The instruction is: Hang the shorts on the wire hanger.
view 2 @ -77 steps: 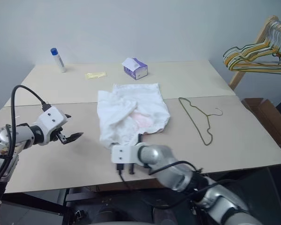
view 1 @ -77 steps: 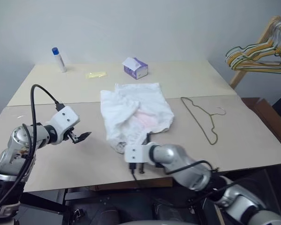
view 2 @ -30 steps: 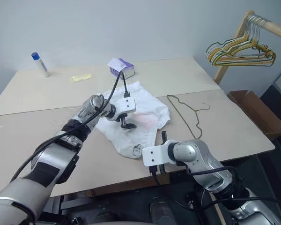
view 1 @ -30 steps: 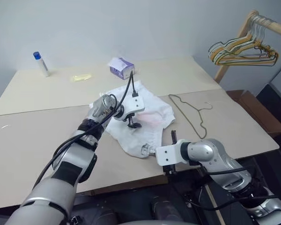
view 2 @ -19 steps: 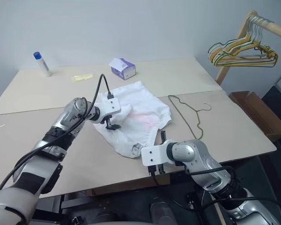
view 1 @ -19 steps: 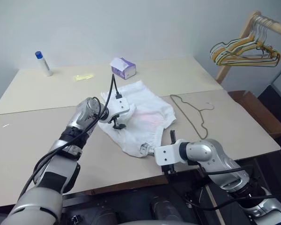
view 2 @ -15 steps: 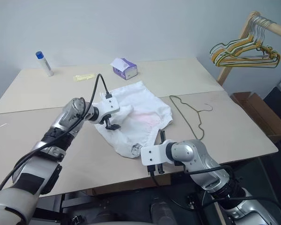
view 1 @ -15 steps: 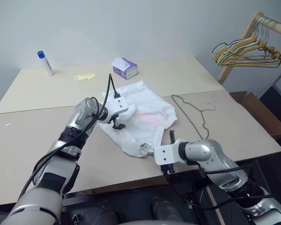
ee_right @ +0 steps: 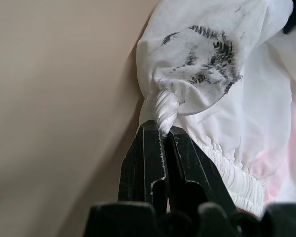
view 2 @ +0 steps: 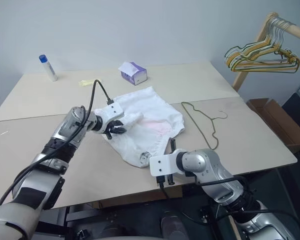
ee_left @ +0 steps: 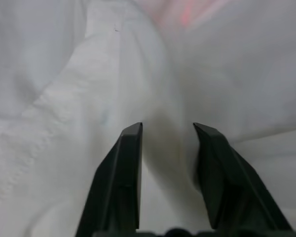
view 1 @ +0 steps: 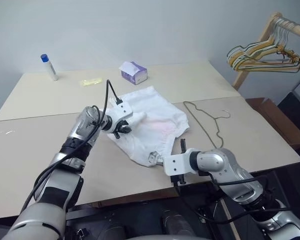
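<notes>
Right wrist view | right gripper (ee_right: 164, 136) clamped shorts (view 1: 157, 125) waistband at near edge | left gripper (ee_left: 166, 148) jaws narrowly apart, white fold between | wire hanger (view 1: 207, 125) beside shorts on table (view 1: 40, 150)

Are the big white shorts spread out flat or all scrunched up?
Scrunched up. The large white cloth shorts lie on the beige table in rumpled folds, with the gathered waistband bunched at the near edge.

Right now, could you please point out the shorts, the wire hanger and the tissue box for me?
shorts (view 1: 160, 117): left eye view, on the flat white cloth near the pink patch.
wire hanger (view 1: 208, 131): left eye view, on its long wire side.
tissue box (view 1: 135, 75): left eye view, on its purple side.
</notes>
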Robot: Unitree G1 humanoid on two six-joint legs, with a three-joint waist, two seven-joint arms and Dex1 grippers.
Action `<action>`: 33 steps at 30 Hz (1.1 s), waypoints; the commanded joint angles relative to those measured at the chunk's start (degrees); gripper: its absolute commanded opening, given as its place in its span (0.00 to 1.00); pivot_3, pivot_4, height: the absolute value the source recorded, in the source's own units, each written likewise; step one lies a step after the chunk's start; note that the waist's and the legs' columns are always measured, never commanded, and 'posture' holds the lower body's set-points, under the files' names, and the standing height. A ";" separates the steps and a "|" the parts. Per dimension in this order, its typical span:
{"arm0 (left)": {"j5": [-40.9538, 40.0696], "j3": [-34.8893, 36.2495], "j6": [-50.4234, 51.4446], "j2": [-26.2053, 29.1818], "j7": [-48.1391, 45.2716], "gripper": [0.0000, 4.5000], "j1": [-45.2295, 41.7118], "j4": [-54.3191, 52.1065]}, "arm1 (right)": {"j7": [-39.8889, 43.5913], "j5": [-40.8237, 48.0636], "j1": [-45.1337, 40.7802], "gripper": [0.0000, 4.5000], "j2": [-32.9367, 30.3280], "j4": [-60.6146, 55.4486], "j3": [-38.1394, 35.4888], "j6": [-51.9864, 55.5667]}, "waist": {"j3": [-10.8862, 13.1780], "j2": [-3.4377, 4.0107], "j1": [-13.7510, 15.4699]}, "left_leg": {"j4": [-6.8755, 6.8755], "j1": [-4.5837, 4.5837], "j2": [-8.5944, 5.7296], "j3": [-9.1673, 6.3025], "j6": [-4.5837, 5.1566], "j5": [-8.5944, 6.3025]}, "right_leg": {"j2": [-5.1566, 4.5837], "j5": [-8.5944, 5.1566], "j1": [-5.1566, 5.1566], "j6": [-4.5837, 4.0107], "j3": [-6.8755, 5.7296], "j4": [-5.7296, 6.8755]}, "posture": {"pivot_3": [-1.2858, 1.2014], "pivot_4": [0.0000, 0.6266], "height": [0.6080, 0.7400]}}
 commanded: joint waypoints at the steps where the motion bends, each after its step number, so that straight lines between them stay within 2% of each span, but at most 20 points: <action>1: -1.46 2.60 1.08 0.50 1.85 0.06 -0.22 -1.82 | -0.32 -0.29 -0.90 0.00 0.31 -1.05 -1.49 0.67 | 0.00 0.00 -0.01 | 0.00 0.00 0.00 0.00 0.00 0.00 | 0.00 0.00 0.00 0.00 0.00 0.00 | 0.47 0.00 1.00; 2: -1.93 3.51 1.35 0.46 2.81 0.01 0.24 -2.39 | -0.34 -0.37 -0.79 0.00 0.28 -1.11 -1.46 0.65 | 0.00 0.00 -0.01 | 0.00 0.00 0.00 0.00 0.00 0.00 | 0.00 0.00 0.00 0.00 0.00 0.00 | 0.47 0.00 1.00; 6: -7.69 11.74 5.52 -0.54 7.95 0.01 3.76 -9.38 | -0.49 -0.49 -0.49 0.00 0.29 -1.46 -1.50 0.90 | 0.00 0.00 -0.09 | 0.00 0.00 0.01 -0.01 0.00 0.00 | 0.00 0.00 -0.02 0.00 0.01 0.02 | 0.47 0.00 1.00; 8: -11.43 18.66 10.38 -2.60 13.81 0.01 6.04 -15.11 | -0.60 -0.48 -0.29 0.00 0.18 -1.65 -1.63 0.93 | 0.00 0.00 0.01 | 0.00 -0.01 0.01 -0.02 0.00 0.00 | -0.01 0.01 -0.04 0.00 0.01 0.05 | 0.48 0.00 1.00; 11: -14.89 25.53 12.08 -5.47 20.32 0.01 11.98 -25.92 | -0.68 -0.61 -0.16 0.00 0.03 -1.70 -1.32 0.58 | -0.02 0.01 0.07 | 0.04 0.00 0.01 -0.07 0.00 0.00 | -0.06 0.02 -0.03 0.00 0.01 0.08 | 0.48 0.00 1.00; 14: -20.16 34.08 19.01 -12.11 29.20 0.01 17.44 -38.90 | -0.73 -0.55 -0.13 0.00 0.12 -1.88 -1.05 0.53 | -0.05 0.00 0.30 | 0.04 0.00 0.02 -0.17 0.00 0.00 | -0.08 0.04 -0.03 0.00 0.03 0.12 | 0.48 0.00 1.00; 16: -22.91 39.50 23.50 -18.74 36.80 0.01 20.56 -46.97 | -0.72 -0.50 -0.28 0.00 0.26 -1.82 -0.92 0.46 | -0.10 -0.05 0.67 | 0.05 0.01 0.01 -0.31 -0.01 0.00 | -0.11 0.06 -0.01 0.02 0.05 0.13 | 0.49 0.00 1.00; 18: -24.23 43.83 23.22 -27.87 46.03 0.01 24.73 -54.83 | -0.58 -0.29 -0.50 0.00 0.34 -1.63 -0.80 0.08 | -0.22 -0.11 1.28 | 0.07 0.02 0.00 -0.44 -0.01 -0.01 | -0.13 0.08 0.02 0.03 0.06 0.10 | 0.49 0.00 1.00; 21: -26.39 47.38 24.09 -34.93 53.42 0.01 27.84 -60.01 | -0.39 -0.13 -0.60 0.00 0.29 -1.47 -0.77 -0.29 | -0.27 -0.20 2.18 | 0.07 0.08 -0.01 -0.46 -0.07 -0.05 | -0.14 0.09 0.08 0.05 0.08 0.08 | 0.50 0.00 1.00; 25: -31.92 51.89 22.47 -41.31 62.33 0.01 31.25 -63.45 | -0.30 -0.14 -0.75 0.00 0.42 -1.12 -0.73 -0.80 | -0.34 -0.23 2.74 | 0.07 0.18 -0.14 -0.39 -0.08 -0.04 | -0.05 0.14 0.15 -0.03 0.07 0.08 | 0.50 0.00 1.00; 29: -39.68 54.19 23.01 -44.66 69.01 0.01 33.68 -64.55 | -0.25 -0.15 -0.73 0.00 0.47 -0.87 -0.70 -1.22 | -0.40 -0.32 3.79 | 0.07 0.17 -0.17 -0.35 -0.09 -0.04 | -0.06 0.14 0.18 -0.03 0.06 0.03 | 0.50 0.00 1.00; 33: -44.47 53.53 25.14 -44.16 75.54 0.01 36.12 -63.55 | -0.24 -0.18 -0.85 0.00 0.47 -0.71 -0.64 -1.45 | -0.41 -0.33 4.81 | 0.07 0.22 -0.18 -0.34 -0.09 -0.04 | -0.06 0.14 0.28 -0.04 0.01 -0.04 | 0.50 0.00 1.00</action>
